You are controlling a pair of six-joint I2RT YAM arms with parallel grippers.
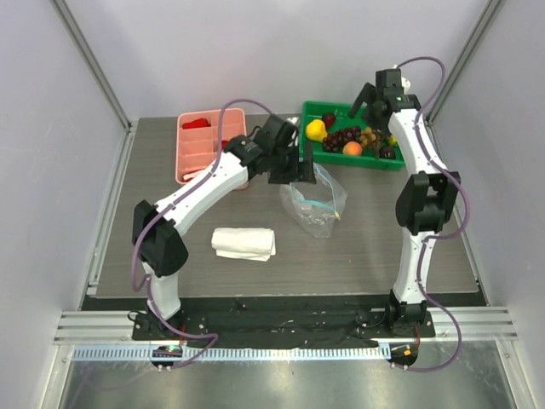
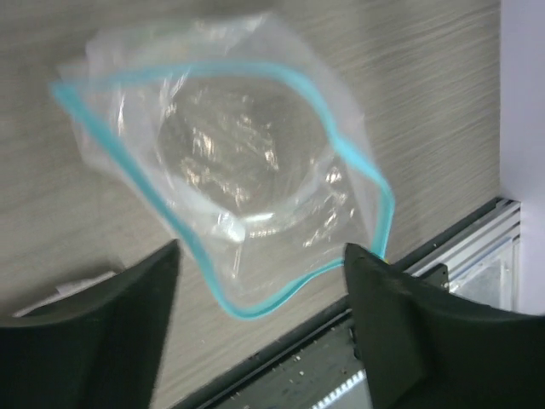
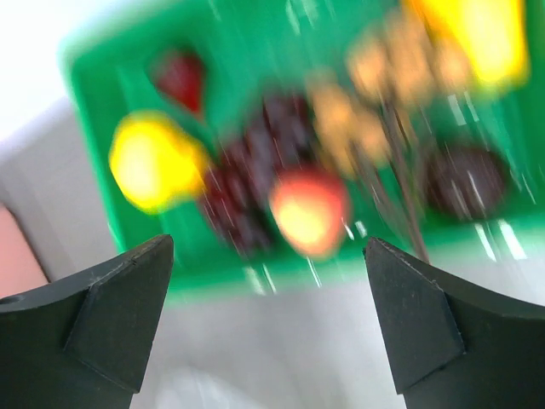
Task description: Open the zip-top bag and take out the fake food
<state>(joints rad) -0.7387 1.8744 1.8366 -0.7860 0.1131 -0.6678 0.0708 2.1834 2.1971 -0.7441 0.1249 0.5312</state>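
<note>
Zip-top bag lies slumped near the centre of the worktop, blue-rimmed mouth gaping, apparently empty. Left claw hovers over it, jaws wide apart, gripping nothing. Fake food sits piled in green tray, at the bag's 1 o'clock. Right claw hangs over the tray, fully spread and empty, a stance suited to dropping pieces there.

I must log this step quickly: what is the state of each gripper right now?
Left gripper: open, holding nothing; the bag is below it.
Right gripper: open, empty, above the green tray.
</note>
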